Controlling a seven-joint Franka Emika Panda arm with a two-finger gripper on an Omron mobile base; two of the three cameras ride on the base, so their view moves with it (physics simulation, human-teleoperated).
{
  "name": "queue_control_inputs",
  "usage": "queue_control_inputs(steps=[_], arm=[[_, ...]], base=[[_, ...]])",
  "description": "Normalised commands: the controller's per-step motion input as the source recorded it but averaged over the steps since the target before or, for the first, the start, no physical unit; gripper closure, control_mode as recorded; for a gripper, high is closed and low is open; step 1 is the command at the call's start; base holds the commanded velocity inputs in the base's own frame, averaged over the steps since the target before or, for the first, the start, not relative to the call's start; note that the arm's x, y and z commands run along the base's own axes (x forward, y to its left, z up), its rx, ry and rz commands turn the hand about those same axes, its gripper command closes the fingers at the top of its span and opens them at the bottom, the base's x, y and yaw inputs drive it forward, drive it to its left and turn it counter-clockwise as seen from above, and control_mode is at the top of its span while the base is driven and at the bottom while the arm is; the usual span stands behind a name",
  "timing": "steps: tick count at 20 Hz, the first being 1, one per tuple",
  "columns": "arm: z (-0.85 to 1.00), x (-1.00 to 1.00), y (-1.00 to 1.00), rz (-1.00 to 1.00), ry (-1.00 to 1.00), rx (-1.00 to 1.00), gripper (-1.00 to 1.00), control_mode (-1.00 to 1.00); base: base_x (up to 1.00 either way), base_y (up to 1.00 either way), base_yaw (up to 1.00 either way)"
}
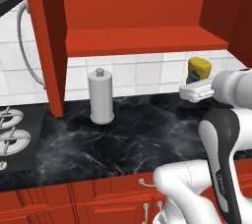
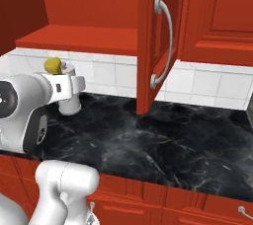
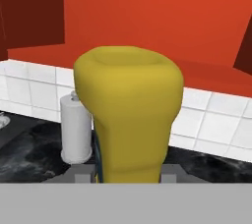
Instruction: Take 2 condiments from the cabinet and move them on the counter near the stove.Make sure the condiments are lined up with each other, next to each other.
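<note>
Under the open red cabinet (image 1: 142, 41), its shelf bare, the black marble table (image 1: 138, 139) by the stove (image 1: 12, 137) carries a grey cylinder (image 1: 101, 96) but no condiment that I can see, so, I judge, placing remains: the pincer (image 3: 129, 176) grips the yellow bottle (image 3: 130, 120) aloft.

Even, bright rendered light leaves the glossy black marble tabletop (image 1: 147, 134) with soft pale sheen, faint shadows, and the close yellow squeeze bottle (image 3: 129, 115) slightly blurred.
</note>
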Motion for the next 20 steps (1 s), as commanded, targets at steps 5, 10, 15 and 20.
queue_control_inputs(steps=[5,10,15,20], arm=[[0.00,0.00,0.00,0.00,0.00,0.00,1.00,1.00],[0.00,0.00,0.00,0.00,0.00,0.00,1.00,1.00],[0.00,0.00,0.00,0.00,0.00,0.00,1.00,1.00],[0.00,0.00,0.00,0.00,0.00,0.00,1.00,1.00]], base=[[-0.99,0.22,0.07],[-0.97,0.52,0.18],[-0.76,0.90,0.36],[-0.26,0.96,0.70]])
